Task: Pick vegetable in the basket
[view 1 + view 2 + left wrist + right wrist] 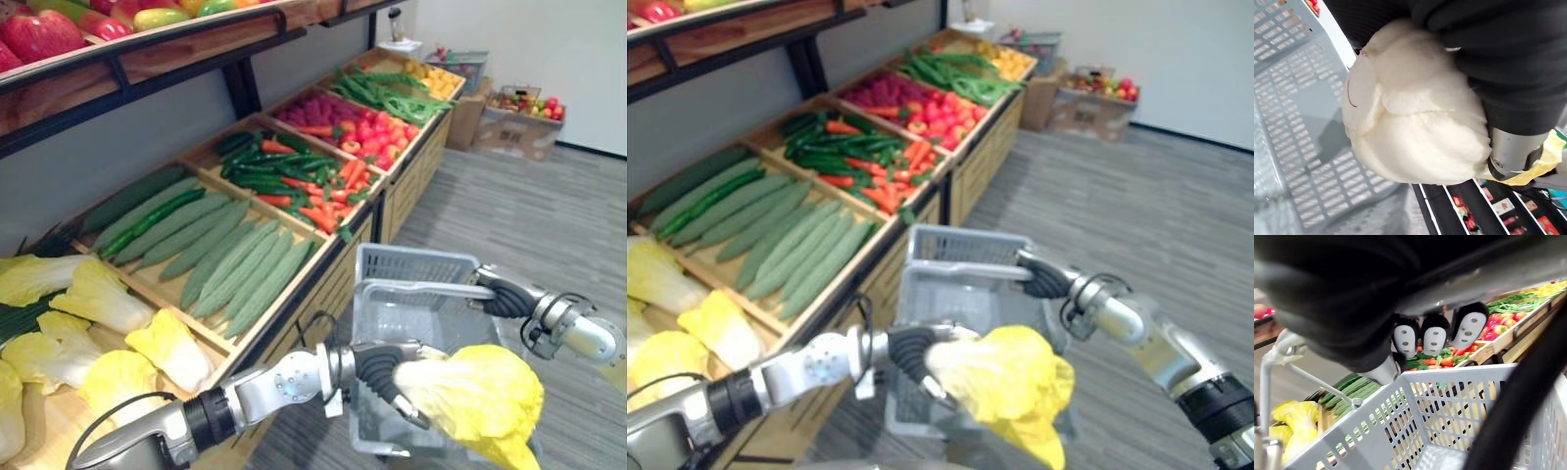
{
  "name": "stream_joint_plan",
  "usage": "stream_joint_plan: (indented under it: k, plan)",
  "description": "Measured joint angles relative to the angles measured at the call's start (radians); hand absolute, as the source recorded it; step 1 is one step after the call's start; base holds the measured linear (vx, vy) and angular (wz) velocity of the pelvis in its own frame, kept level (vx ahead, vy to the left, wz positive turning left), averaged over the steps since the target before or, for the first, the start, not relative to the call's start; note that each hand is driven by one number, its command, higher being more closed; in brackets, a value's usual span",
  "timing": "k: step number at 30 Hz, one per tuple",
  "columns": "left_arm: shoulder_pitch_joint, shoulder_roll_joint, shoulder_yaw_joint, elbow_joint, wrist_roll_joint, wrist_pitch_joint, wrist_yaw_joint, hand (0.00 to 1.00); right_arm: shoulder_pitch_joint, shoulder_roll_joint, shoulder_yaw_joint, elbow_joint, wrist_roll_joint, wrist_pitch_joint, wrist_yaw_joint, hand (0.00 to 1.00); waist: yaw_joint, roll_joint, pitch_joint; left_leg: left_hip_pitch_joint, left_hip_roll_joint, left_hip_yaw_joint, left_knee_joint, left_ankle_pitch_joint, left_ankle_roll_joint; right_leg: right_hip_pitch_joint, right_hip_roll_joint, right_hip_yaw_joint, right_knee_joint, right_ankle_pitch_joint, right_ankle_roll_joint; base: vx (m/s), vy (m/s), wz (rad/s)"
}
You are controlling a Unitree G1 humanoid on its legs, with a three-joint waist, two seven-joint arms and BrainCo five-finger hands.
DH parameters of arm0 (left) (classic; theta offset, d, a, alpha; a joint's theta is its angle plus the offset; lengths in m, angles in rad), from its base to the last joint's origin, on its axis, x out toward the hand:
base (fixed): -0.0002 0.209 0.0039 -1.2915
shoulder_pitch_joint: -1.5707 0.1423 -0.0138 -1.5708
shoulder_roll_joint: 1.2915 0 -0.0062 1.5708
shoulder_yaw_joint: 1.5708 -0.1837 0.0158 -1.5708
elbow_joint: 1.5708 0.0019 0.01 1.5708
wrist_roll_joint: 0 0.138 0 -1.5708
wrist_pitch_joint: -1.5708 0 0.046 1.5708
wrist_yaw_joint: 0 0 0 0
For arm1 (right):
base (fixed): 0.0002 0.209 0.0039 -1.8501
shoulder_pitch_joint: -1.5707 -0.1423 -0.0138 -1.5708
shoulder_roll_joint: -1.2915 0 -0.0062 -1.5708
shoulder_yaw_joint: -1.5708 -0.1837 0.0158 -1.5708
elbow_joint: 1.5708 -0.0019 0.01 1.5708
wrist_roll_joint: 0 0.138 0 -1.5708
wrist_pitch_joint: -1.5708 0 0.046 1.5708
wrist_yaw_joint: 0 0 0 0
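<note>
Cabbage (480,397), yellow, one head. Left eye view: held above the near part of the grey basket (416,262), with the left hand (387,377) curled round its stalk end. The right hand (502,294) is clasped on the handle (421,287), and the basket hangs just right of the shelf (338,274). Right eye view: leaf tips droop past the near rim. Left wrist view: grip looks firm, with bare basket floor beyond the head. Right wrist view: fingers (1435,338) curled tight, basket wall below them. Recommended handling: lower the head well inside the walls and centre it over the floor. Loosen the left hand only once the leaves clear the rim. Hold the right hand steady so the basket does not swing.
</note>
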Motion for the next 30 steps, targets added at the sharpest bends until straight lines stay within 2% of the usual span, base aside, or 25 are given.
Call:
stream_joint_plan:
  k: [10,13,14,22,30]
  plan:
    - [0.000,-0.134,0.125,0.260,0.154,0.015,0.034,1.00,0.000,0.000,0.018,-0.066,0.040,0.002,0.043,1.00,-0.010,-0.008,-0.004,0.013,-0.005,0.029,0.000,-0.001,-0.001,-0.003,0.011,0.027,0.000,0.002,0.003,-0.02,-0.010,-0.08]
    - [0.000,-0.186,0.174,0.349,0.230,0.022,0.041,1.00,0.000,0.000,0.019,-0.072,0.042,0.003,0.057,1.00,-0.009,-0.009,-0.004,0.012,-0.006,0.040,0.000,-0.001,-0.002,-0.008,0.016,0.036,0.000,0.003,0.004,-0.01,-0.018,-0.09]
    - [0.000,-0.195,0.182,0.363,0.243,0.022,0.042,0.00,0.000,0.000,0.021,-0.077,0.044,0.003,0.065,1.00,-0.009,-0.009,-0.004,0.011,-0.006,0.041,0.000,-0.001,-0.002,-0.009,0.016,0.037,0.000,0.003,0.004,-0.01,-0.028,-0.05]
    - [-0.027,-0.289,0.257,0.527,0.380,0.044,0.109,0.00,0.000,0.000,0.039,-0.103,0.074,0.018,0.089,1.00,-0.007,-0.013,-0.002,0.011,-0.006,0.045,-0.001,-0.001,-0.002,-0.011,0.018,0.040,0.000,0.003,0.003,-0.01,-0.011,0.00]
    - [-0.039,-0.326,0.290,0.574,0.387,0.058,0.116,0.00,0.002,0.002,0.039,-0.104,0.076,0.034,0.092,1.00,-0.008,-0.018,0.001,0.007,-0.006,0.037,-0.001,-0.001,-0.002,-0.010,0.013,0.032,0.000,0.003,0.003,-0.02,-0.033,0.03]
